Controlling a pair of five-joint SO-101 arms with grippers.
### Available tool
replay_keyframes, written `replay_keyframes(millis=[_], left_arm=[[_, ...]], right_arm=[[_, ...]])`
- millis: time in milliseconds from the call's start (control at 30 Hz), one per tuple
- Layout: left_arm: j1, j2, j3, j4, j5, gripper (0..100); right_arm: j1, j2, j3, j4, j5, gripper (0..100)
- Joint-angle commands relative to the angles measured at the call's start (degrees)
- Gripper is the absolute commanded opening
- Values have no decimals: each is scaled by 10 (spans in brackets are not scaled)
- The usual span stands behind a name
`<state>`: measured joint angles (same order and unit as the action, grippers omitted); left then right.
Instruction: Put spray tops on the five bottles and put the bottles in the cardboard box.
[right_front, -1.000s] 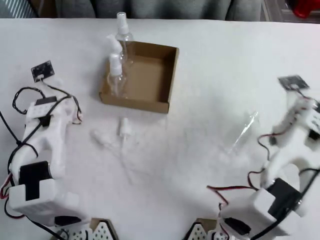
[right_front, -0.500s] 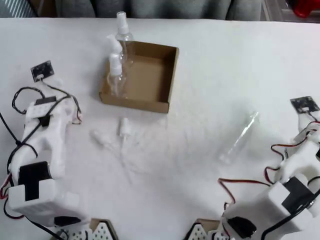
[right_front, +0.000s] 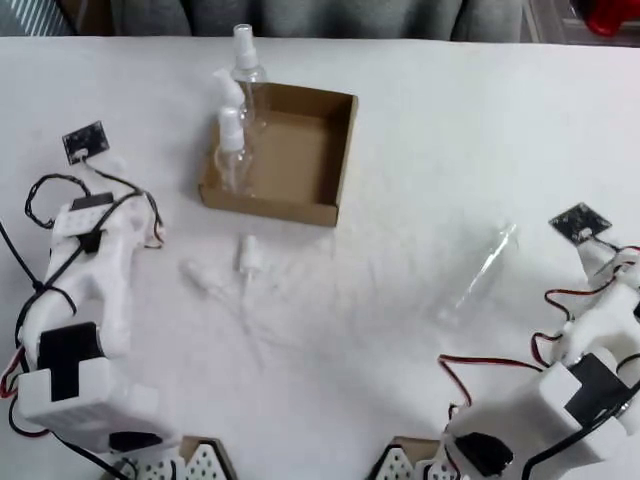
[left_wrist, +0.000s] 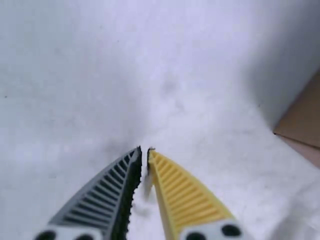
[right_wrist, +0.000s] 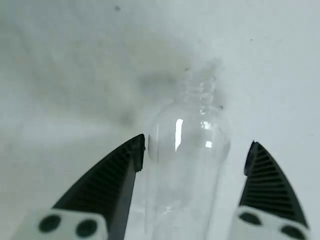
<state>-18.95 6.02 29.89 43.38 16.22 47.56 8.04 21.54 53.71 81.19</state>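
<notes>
The right end effector (right_wrist: 197, 145) is spread, with an uncapped clear bottle (right_wrist: 187, 150) lying on the desk (right_front: 420, 120) just ahead of it. The left end effector (left_wrist: 145, 151) is pressed together. Several capped bottles (right_front: 232, 150) stand seemingly inside the cardboard box (right_front: 270, 205).

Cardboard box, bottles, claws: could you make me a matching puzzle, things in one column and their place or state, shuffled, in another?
Things:
1. capless bottle
2. loose spray tops
3. left gripper
4. cardboard box

Places or states:
A. shut
B. holds an upright capped bottle
C. lying between the fingers of the open right gripper
D. lying on the table near the box

Pairs: 1-C, 2-D, 3-A, 4-B.
</notes>
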Motion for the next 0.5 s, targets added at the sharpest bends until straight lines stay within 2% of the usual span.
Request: replay_keyframes(millis=[0,333,467], left_arm=[[7,-5,-25,-13,-6,20],[7,-5,-23,-13,-6,20],[7,-5,-23,-13,-6,20]], right_arm=[[15,-27,-11,8,44,272],[2,-25,-12,7,47,272],[-10,-24,-11,-23,47,272]])
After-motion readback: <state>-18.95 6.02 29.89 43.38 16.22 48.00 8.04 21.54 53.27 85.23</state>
